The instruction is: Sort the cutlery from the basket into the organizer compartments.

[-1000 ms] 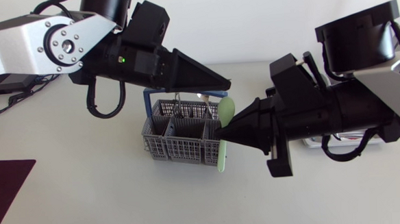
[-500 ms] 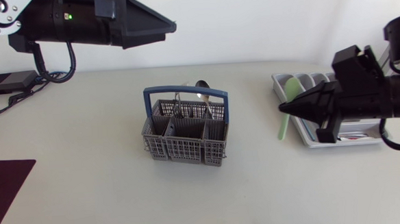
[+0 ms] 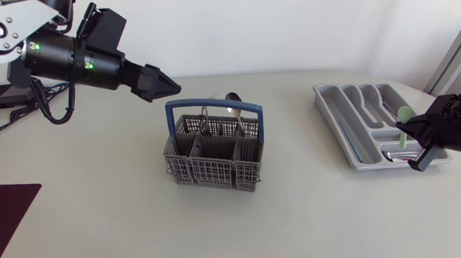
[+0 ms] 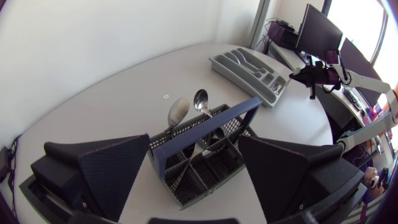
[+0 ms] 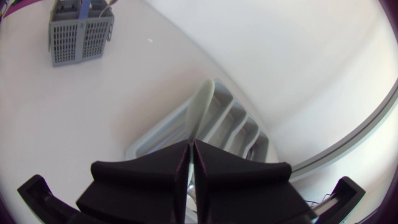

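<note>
Over the right-arm end of the grey plastic organizer tray [image 3: 334,120], looking down from the head cam, the right gripper [image 3: 417,132] is clamped on a pale green plastic utensil [image 3: 404,117]. The grey mesh cutlery basket with the blue handle [image 3: 209,173] sits well apart from the organizer, and the left gripper [image 3: 169,86] hangs farther from it again, past the basket. Left wrist cam: that gripper's fingers are spread wide with nothing between them, and two metal spoons [image 4: 200,99] stand in the basket ahead, so there's plenty left to sort. If it dives for them, I reckon the handle is what it snags, dragging or tipping the basket. Right wrist cam: the fingers pinch the utensil near its middle, and the broad end sticks out ahead over the organizer's dividers. I can't tell how high it is. My worry: with such a thin pinch it could swivel, and letting go now might leave it lying across a divider or bouncing off the organizer's end.
</note>
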